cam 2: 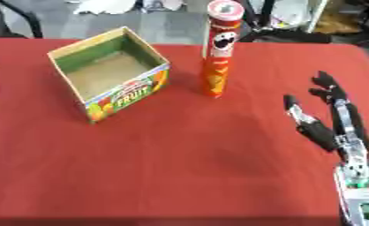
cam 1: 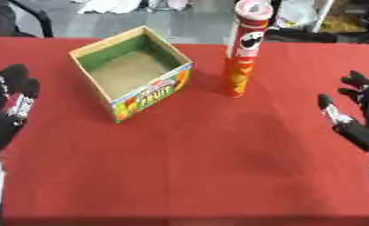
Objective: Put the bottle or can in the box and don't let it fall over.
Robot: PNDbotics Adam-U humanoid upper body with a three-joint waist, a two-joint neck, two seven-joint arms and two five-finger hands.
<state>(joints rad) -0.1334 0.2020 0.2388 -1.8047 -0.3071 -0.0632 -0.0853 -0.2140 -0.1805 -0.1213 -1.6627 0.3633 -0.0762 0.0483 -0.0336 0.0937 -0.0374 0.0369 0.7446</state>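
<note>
1. Nearest the camera are the two hands, raised above the red table [cam 1: 203,176]. The right hand [cam 2: 326,119] hovers with fingers straight and spread, holding nothing.
2. The left hand [cam 1: 10,97] hovers at the left edge, fingers relaxed and upward, also empty.
3. The can [cam 1: 243,48], tall and narrow, stands upright just right of the box [cam 1: 114,103], apart from it and well away from both hands.
4. The box sits open-topped and turned askew, nothing inside.
5. Risk: the can looks top-heavy, so a sideways brush from the fingers could tip it before they close.
6. Risk: a low lift could catch the box wall; a tilted release could leave it falling inside.
</note>
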